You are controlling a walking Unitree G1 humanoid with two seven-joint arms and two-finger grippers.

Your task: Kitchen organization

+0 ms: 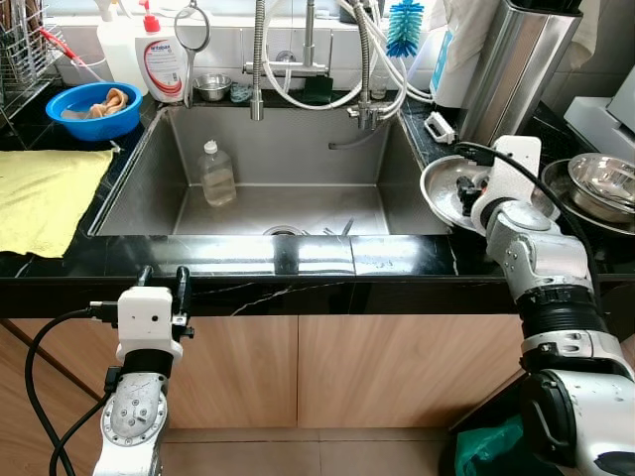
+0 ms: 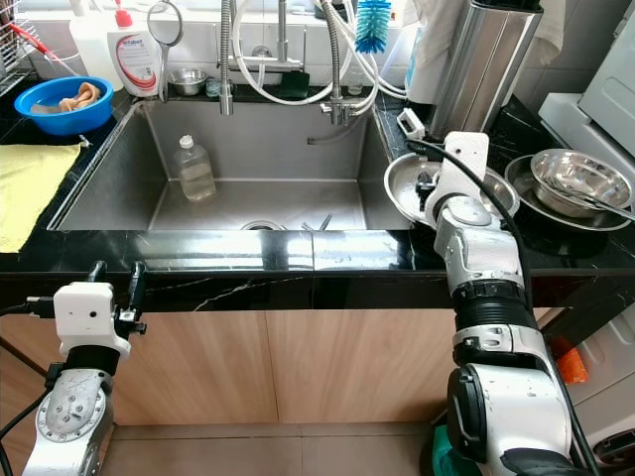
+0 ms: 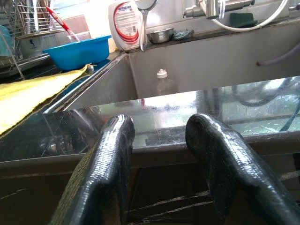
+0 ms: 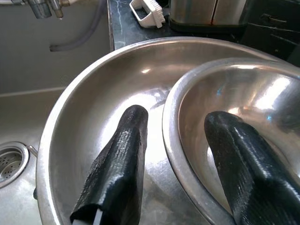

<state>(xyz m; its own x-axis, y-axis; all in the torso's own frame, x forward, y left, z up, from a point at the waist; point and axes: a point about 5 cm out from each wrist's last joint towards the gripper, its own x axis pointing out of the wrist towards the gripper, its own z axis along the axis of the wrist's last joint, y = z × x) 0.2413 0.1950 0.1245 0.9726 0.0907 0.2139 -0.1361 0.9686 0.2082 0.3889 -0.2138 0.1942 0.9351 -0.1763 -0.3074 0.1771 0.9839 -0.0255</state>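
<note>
- The left gripper (image 1: 164,283) hangs nearest, below the glossy black marble-veined counter edge (image 1: 298,260), its two textured black fingers (image 3: 105,159) apart and holding nothing; the counter lip lies just ahead of the tips.
- The right gripper (image 4: 176,140) reaches over the counter to the right of the sink, fingers spread, astride the rim of a small polished steel bowl (image 4: 234,108): one finger inside it, the other outside, within the wide shallow steel bowl (image 4: 93,93) that the small one sits in.
- Risk, as I judge it: both bowls are smooth, curved and slick, so a pinch on the thin rim could slip, or drag the wide bowl, which stands near the sink edge, over into the basin.
- Beyond the right fingers sit a white scrub brush (image 4: 150,11) and a tall brushed-steel canister (image 1: 516,64).
- Farther left, in the matte steel sink (image 1: 149,169), stands a clear plastic bottle with a white cap (image 1: 216,174).
- A yellow cloth (image 1: 45,193) and a round blue plastic basin (image 1: 91,109) lie beyond the left fingers.
</note>
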